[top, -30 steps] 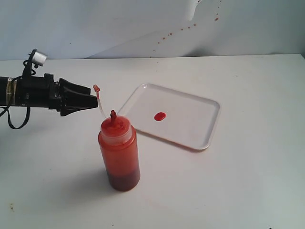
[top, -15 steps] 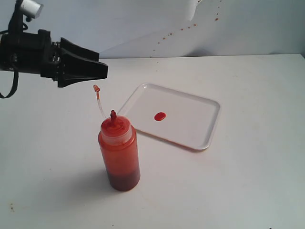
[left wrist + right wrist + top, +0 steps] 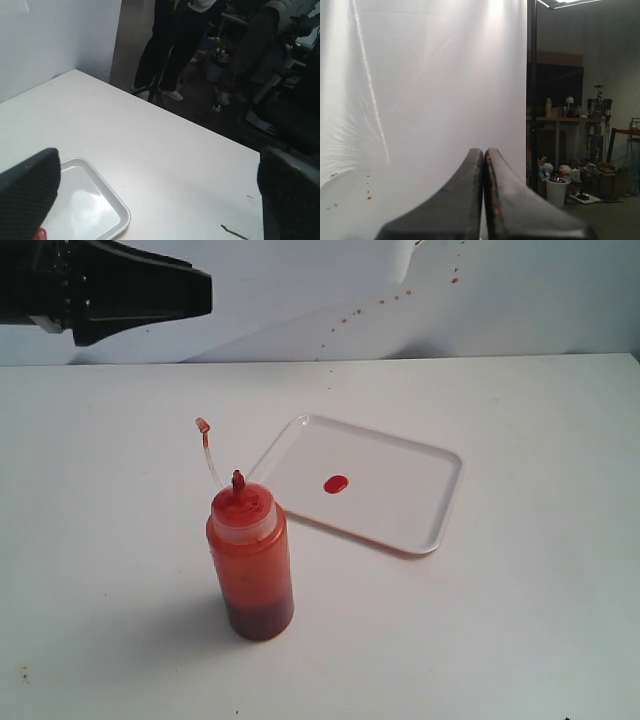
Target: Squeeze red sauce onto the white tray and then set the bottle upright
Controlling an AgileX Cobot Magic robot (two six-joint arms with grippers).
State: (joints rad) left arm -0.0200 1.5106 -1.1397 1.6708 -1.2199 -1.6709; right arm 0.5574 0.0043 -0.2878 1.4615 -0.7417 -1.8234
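Observation:
The bottle stands upright on the white table, orange-red with sauce, nozzle up and its thin cap strap sticking out to the upper left. Nothing touches it. The white tray lies flat behind and to the right of it, with a small oval blob of red sauce on it. My left gripper hangs high at the top left, well above the bottle, open and empty; a tray corner shows below it. My right gripper is shut on nothing, facing the backdrop, and is outside the exterior view.
A white backdrop rises behind the table, speckled with red splatter. The table's far edge drops off to a floor with people and equipment. A thin dark mark lies on the table.
My left gripper has risen from beside the bottle's cap strap up to the top left, away from the bottle. The bottle, tray and sauce have not moved.

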